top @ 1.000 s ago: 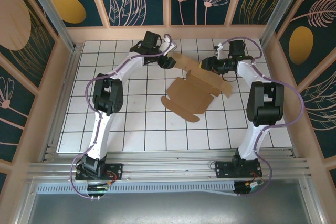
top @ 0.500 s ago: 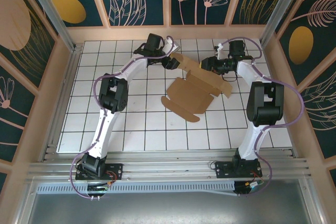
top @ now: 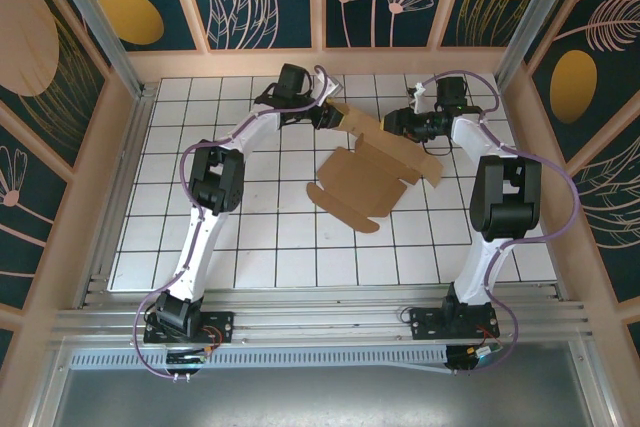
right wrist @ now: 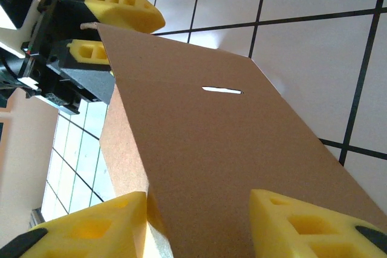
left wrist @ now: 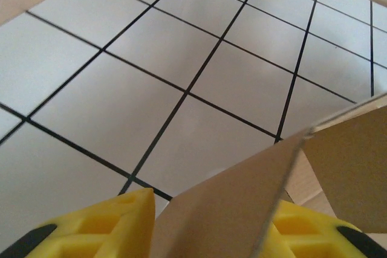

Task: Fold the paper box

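Note:
The paper box (top: 360, 187) is a brown die-cut sheet lying mostly flat mid-table, with its far strip (top: 385, 137) raised on edge. My left gripper (top: 328, 117) is at the left end of that strip. Its yellow fingers (left wrist: 103, 228) stand apart with a cardboard flap (left wrist: 236, 203) between them. My right gripper (top: 393, 125) is at the strip's middle from the right. Its fingers (right wrist: 91, 228) are also apart, and a creased panel (right wrist: 199, 143) with a small slot (right wrist: 221, 91) spans the gap. The left gripper (right wrist: 100, 28) straddles that panel's far corner.
White gridded table (top: 250, 207) inside a low wooden rim (top: 120, 177), with patterned walls behind. Both arms reach to the far middle. Open tiles lie left, right and in front of the sheet.
My left gripper has slid a little to the right, onto the left end of the raised strip. The right arm and the sheet have stayed put.

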You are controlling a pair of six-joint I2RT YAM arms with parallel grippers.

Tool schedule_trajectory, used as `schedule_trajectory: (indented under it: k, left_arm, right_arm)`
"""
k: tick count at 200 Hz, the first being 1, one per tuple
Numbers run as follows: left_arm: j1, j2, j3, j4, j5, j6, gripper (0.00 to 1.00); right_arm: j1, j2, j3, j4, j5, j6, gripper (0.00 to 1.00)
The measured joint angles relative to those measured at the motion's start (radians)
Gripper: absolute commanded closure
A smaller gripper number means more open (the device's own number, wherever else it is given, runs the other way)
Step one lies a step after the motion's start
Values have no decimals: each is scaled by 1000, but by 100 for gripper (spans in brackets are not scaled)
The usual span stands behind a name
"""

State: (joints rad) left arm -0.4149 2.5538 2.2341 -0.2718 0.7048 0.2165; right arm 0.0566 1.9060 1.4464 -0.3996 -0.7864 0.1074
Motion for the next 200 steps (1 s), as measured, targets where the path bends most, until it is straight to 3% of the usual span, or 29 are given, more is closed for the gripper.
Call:
schedule_trajectory:
  k: [37,147,200]
  left_arm:
    - [0,-19,-27,6,-8,-108,86]
    - [-39,-52,6,-137,-113,-440,84]
    - [-50,-54,-16,-74,-109,-648,85]
  right_arm:
    - [11,0,0,6,2,3,54]
    - [24,-6,-3,49,50,30,54]
    - [37,-12,-11,61,57,31,54]
